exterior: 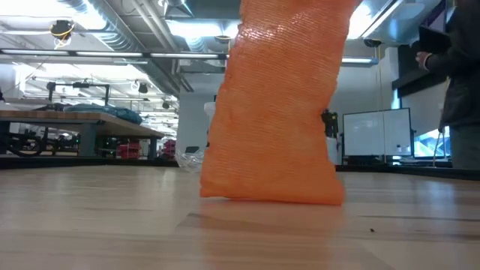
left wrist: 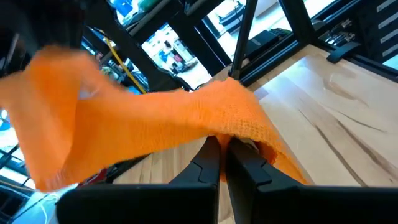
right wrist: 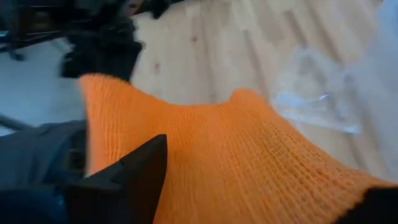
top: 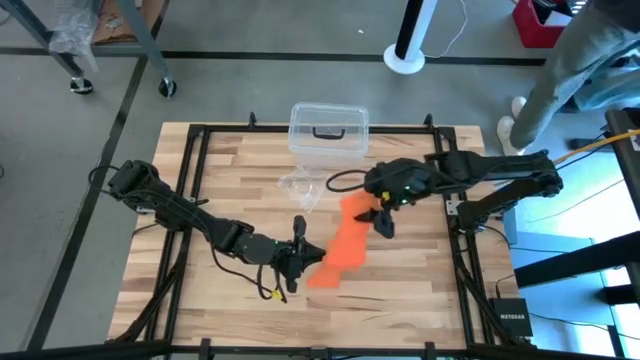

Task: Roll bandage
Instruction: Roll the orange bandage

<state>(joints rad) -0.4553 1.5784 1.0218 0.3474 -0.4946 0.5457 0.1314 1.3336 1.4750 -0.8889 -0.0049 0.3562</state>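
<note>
Bandage (top: 345, 243) is unrolled, a flat orange band stretched between the two pincers over the middle of the table (top: 200, 200), long axis running diagonally from the right gripper (top: 382, 218) down toward the left gripper (top: 300, 258). The right gripper sits at the far end of the strip, with the band leaving it toward the left arm; the right wrist view shows orange fabric draped right across its fingers (right wrist: 134, 171), but it is part open, not clenched on the bandage. The left gripper is at the near, lower end; in the left wrist view its fingers (left wrist: 208, 165) are pressed close together with the fabric edge pinched between them, so it is grasping the bandage. The low view shows the strip (exterior: 274, 105) hanging up off the wood, with only its bottom edge touching the table, so the band is taut-ish, not lying flat. Both arms are on the strip, neither nearer. No roll is started yet, judging by the flat band. The next move likely turns on one end curling along the long axis toward the other pincer. Clear plastic box (top: 328, 130) and small transparent piece (top: 300, 187) lie beyond the right gripper, apart from the strip. A person (top: 570, 70) stands off the table past the right arm.
</note>
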